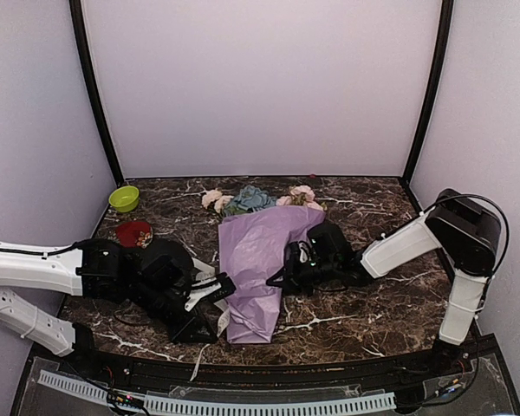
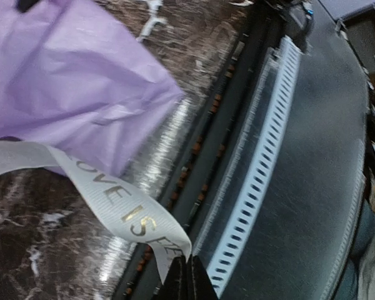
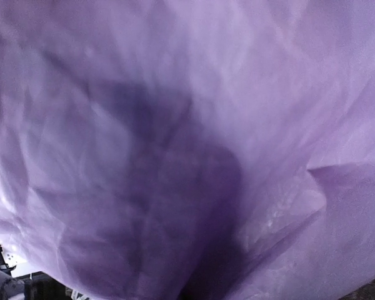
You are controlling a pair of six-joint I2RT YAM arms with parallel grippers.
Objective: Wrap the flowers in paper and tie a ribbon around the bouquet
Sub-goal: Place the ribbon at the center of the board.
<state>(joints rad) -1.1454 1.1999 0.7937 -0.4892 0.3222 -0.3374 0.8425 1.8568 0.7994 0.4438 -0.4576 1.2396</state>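
The bouquet (image 1: pixel 258 264) lies in the middle of the marble table as a cone of lilac paper (image 2: pixel 69 81). Its flowers (image 1: pixel 251 200), pink, cream and blue, stick out at the far end. My left gripper (image 2: pixel 187 275) is shut on the end of the cream ribbon (image 2: pixel 112 194), which runs from the pinched fingertips up past the paper's left side. From above, the left gripper (image 1: pixel 215 295) sits just left of the cone. My right gripper (image 1: pixel 283 276) presses into the cone's right side. In the right wrist view the paper (image 3: pixel 187 125) fills everything and hides the fingers; its creases draw toward the jaws.
A green bowl (image 1: pixel 124 198) and a red cup (image 1: pixel 133 232) stand at the far left of the table. A white slotted rail (image 2: pixel 262 162) runs along the black near edge (image 1: pixel 243 406). Booth walls close in the back and both sides.
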